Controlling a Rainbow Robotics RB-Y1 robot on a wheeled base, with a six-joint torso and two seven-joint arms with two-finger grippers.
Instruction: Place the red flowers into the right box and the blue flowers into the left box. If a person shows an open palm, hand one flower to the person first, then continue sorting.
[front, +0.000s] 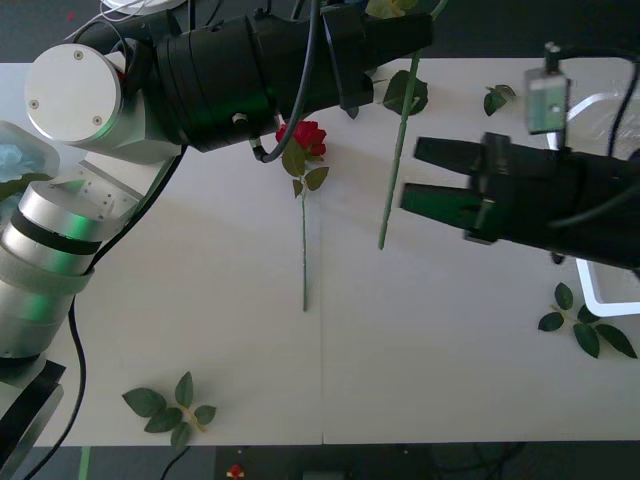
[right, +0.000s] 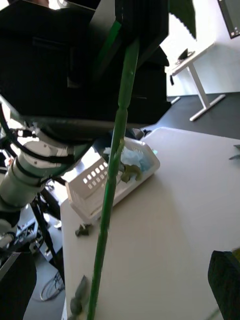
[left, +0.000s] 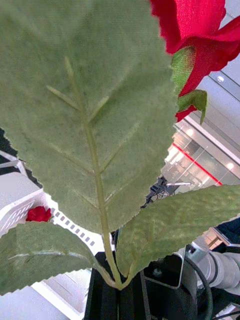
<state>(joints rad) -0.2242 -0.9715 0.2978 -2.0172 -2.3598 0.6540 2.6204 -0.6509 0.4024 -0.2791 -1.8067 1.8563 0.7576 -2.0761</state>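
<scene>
Front view shows the right pincer (front: 408, 176) open near the left pincer's (front: 405, 35) gripped rose stem (front: 397, 150).

Left gripper (front: 400, 35) at table (front: 200, 300) far edge, closed on a green stem (front: 398, 150) hanging down. Right gripper (front: 425, 175) open beside stem. 1 red rose (front: 303, 140) lies mid-table.

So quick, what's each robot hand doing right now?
Left gripper: shut on a red rose's stem, held up above the table.
Right gripper: open, holding nothing, right beside that stem.
</scene>
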